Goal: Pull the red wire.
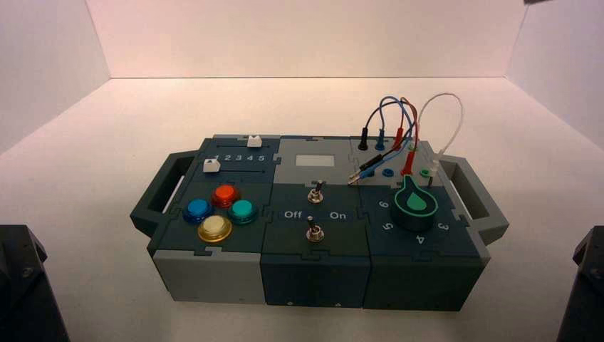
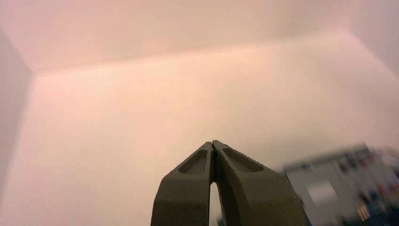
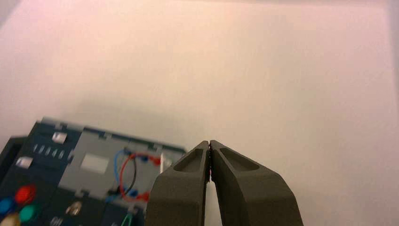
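Pale, bare tabletop [image 1: 107, 185] spreads out beneath the closed tips of the right gripper [image 3: 209, 142], which have nothing between them, and the box [image 1: 313, 271] sits on it, off toward the robot's left of that gripper. Nearest to the right arm [image 1: 587, 285] on the box comes the grey side handle [image 1: 495, 214], and inward from it, farther from the gripper, stands the black knob with its green pointer [image 1: 414, 205]. Beyond the knob, deeper into the box's far right corner, lies the red wire [image 1: 415, 117], forward and to the left of the right arm; one red plug stands in the nearer row of sockets and the other in the row behind. Its long axis appears to run mostly from near to far, arching up between the two plugs, though the overlapping blue cable [image 1: 390, 97] makes the exact line of the loop hard to judge. The white cable [image 1: 461, 114] rises on the gripper's side of it, so a reach from the right probably has to clear that first. Farther off, the left gripper [image 2: 212, 142] waits by the box's other side, also closed and empty, which makes the right arm the nearer one for the pull.
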Controlling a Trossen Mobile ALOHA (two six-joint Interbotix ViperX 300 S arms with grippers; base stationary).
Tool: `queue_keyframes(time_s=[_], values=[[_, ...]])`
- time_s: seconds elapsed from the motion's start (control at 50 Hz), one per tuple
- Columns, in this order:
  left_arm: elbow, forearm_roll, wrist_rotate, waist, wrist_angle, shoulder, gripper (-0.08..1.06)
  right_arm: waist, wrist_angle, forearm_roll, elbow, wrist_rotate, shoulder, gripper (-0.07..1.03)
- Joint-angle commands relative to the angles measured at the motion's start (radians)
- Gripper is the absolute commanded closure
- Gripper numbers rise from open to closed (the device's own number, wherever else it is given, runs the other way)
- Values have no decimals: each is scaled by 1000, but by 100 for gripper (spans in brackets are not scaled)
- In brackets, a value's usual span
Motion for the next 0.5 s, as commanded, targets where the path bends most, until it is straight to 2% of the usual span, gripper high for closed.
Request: queue_keyframes(time_s=[0.02, 0.22, 0.36, 0.5], values=[[-51, -8, -2, -71, 57, 66, 101, 2, 74, 34, -74, 3, 52, 98], [-69, -31, -12, -160, 84, 127, 101, 2, 235, 67, -150, 3, 109, 98], [-89, -64, -25, -227, 103, 135, 101, 2, 350, 127, -175, -2, 114, 98], [-92, -97, -43, -275, 114, 138, 101, 5, 434, 169, -178, -8, 106, 98]])
